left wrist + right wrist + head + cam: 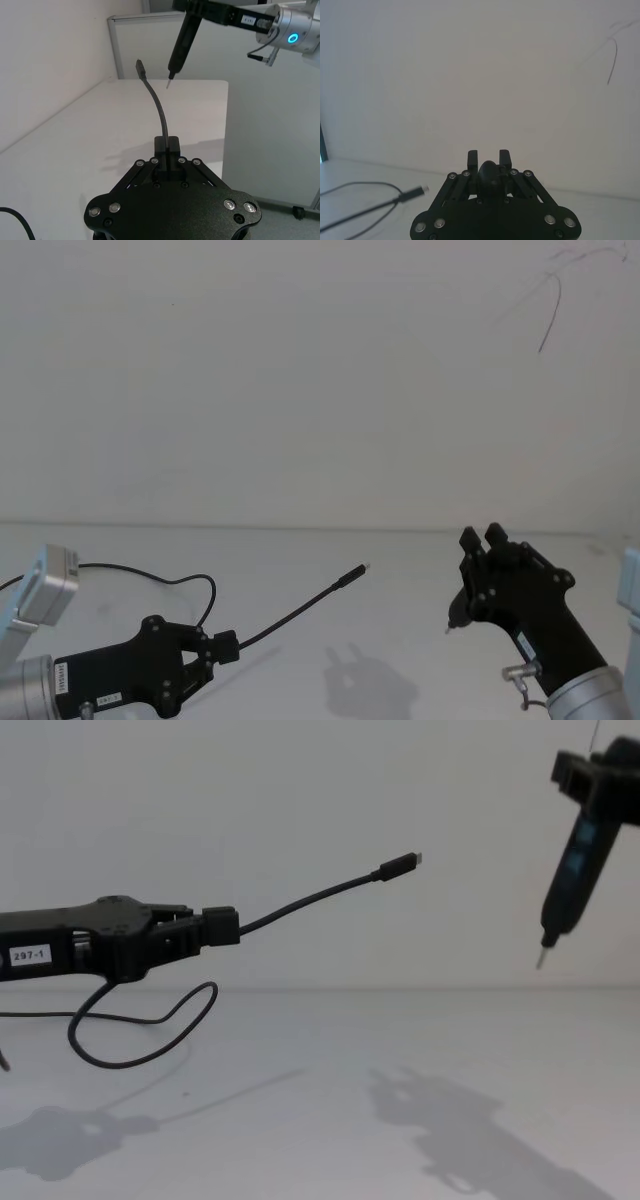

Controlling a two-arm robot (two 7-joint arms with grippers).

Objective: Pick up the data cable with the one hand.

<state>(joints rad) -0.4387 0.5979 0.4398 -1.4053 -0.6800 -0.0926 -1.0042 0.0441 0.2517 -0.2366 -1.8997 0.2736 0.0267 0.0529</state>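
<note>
Holding the data cable (310,903) in the left gripper (220,928), jaws closed on it well back from the plug (398,866), I see its free end arching above the tabletop (400,1050). It looks light, thin and springy, and I judge a hold nearer the plug would steady it. The right gripper (480,537) hangs aside, jaws clamped on a pen tool (570,870).

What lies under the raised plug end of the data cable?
The white table with shadows; the data cable hangs in air from the left gripper. The gripped part is hidden by its fingers.
</note>
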